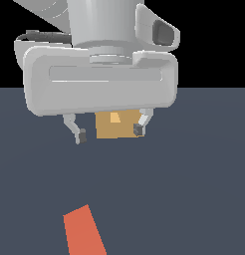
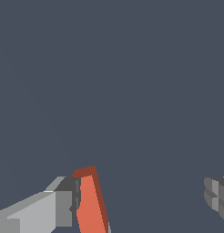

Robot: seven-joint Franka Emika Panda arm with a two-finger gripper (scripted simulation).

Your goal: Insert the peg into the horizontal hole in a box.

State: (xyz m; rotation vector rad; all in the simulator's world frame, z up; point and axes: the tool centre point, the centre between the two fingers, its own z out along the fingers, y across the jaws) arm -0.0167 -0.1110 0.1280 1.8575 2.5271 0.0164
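Observation:
The peg (image 1: 84, 232) lies flat on the dark floor near the exterior view's bottom edge, only its orange-red part showing. In the wrist view the peg's (image 2: 91, 202) orange-red end sits close beside one finger (image 2: 63, 207). My gripper (image 1: 109, 133) hangs well above and beyond the peg, open, with nothing between its fingers. Behind the gripper stands the tan box (image 1: 117, 127), partly covered by the hand. The horizontal hole (image 1: 114, 117) shows as a lighter patch in the box's face, its upper part hidden by the hand.
The dark grey-blue floor (image 1: 194, 189) spreads around everything. The arm's large pale hand body (image 1: 99, 79) fills the upper part of the exterior view.

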